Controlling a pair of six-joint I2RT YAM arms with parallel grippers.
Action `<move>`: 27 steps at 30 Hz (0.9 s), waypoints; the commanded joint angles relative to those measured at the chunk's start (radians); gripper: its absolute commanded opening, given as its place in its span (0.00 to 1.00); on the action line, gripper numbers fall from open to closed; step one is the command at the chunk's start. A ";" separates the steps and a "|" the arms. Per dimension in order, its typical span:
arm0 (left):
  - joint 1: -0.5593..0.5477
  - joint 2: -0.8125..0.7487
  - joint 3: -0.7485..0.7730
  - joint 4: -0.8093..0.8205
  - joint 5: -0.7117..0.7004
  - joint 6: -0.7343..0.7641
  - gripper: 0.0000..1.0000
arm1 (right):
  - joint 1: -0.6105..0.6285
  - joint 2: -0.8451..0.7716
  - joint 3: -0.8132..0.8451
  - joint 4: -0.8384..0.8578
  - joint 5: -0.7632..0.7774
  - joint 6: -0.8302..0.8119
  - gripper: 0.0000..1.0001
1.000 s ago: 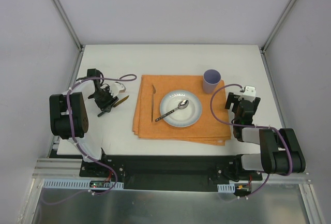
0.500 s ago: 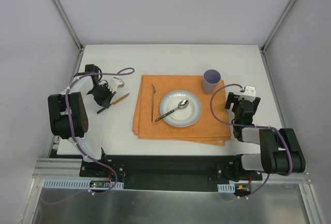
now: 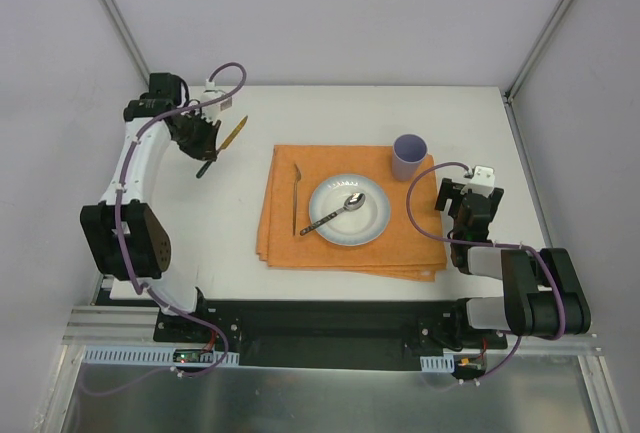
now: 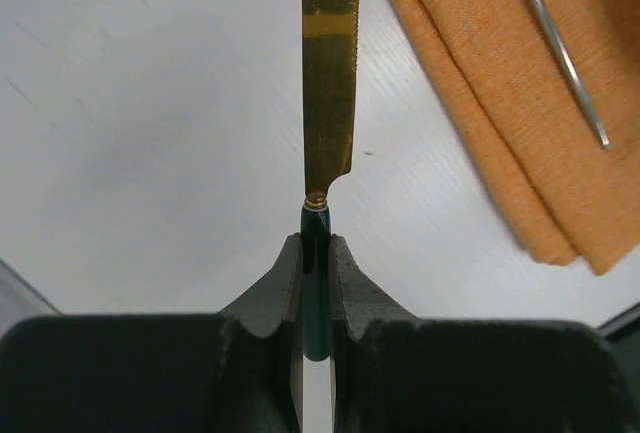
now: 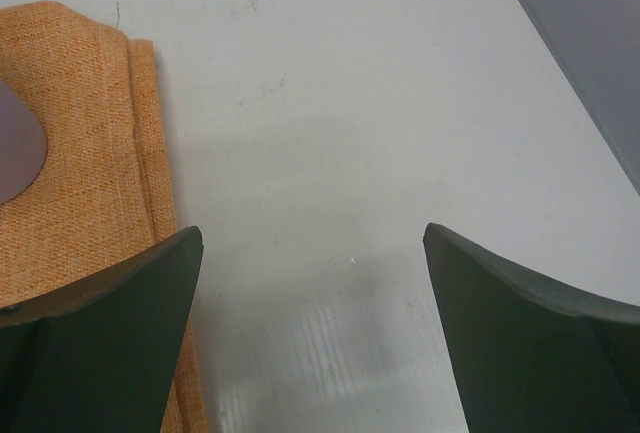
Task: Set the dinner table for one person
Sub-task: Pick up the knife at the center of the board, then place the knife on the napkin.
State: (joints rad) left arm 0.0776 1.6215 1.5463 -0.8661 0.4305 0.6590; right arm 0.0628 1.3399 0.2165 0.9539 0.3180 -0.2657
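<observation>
Tabletop under inspection: the large, flat, white rectangular dinner table (image 3: 330, 113) lies directly ahead of both arm bases and is far bigger than anything on it.

Lying flat near its middle is a folded orange woven cloth placemat (image 3: 285, 238). A round pale plate (image 3: 378, 215) sits on the cloth, and a silver metal spoon (image 3: 335, 213) rests in it, bowl toward the far right. A slim straight utensil (image 3: 296, 198) lies on the cloth just left of the plate, apart from it; its type cannot be told. A lilac cylindrical cup (image 3: 408, 156) stands upright at the placemat's far-right corner.

Left gripper (image 4: 316, 253): clenched on the dark green handle of a gold-bladed serrated knife (image 4: 330, 73). The blade projects straight out beyond the fingertips. The overhead view places this knife over the far-left part of the table, left of the placemat and apart from it.

Right gripper (image 5: 312, 243): fingers spread wide, with nothing between them. It hangs over bare white table just beside the placemat's right edge, with the cloth visible at its left finger.
</observation>
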 commanded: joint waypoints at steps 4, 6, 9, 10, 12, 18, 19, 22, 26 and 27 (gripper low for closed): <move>-0.061 0.049 -0.026 0.054 -0.218 -0.690 0.00 | 0.000 -0.013 0.003 0.055 0.013 0.002 0.96; -0.134 0.076 -0.015 0.070 -0.367 -0.760 0.00 | 0.000 -0.013 0.003 0.054 0.013 0.002 0.96; -0.185 0.121 -0.002 0.076 -0.392 -0.831 0.00 | 0.000 -0.013 0.001 0.055 0.013 0.002 0.96; -0.214 0.130 -0.002 0.079 -0.388 -0.866 0.00 | 0.000 -0.013 0.003 0.055 0.012 0.000 0.96; -0.243 0.150 0.009 0.079 -0.381 -0.887 0.00 | 0.002 -0.012 0.003 0.054 0.013 0.002 0.96; -0.433 0.170 0.043 0.088 -0.499 -0.940 0.00 | 0.000 -0.013 0.003 0.055 0.013 0.002 0.96; -0.458 0.172 0.046 0.087 -0.519 -0.943 0.00 | 0.000 -0.013 0.003 0.054 0.013 0.002 0.96; -0.542 0.176 0.043 0.087 -0.555 -0.947 0.00 | 0.000 -0.013 0.001 0.055 0.012 0.000 0.96; -0.601 0.169 0.026 0.088 -0.457 -0.941 0.00 | 0.000 -0.012 0.003 0.055 0.013 0.002 0.96; -0.607 0.166 0.017 0.091 -0.435 -0.932 0.00 | 0.000 -0.013 0.003 0.055 0.015 0.002 0.96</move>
State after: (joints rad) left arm -0.5125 1.8019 1.5578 -0.7712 -0.0517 -0.2546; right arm 0.0631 1.3399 0.2165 0.9539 0.3180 -0.2657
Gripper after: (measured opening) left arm 0.047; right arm 0.966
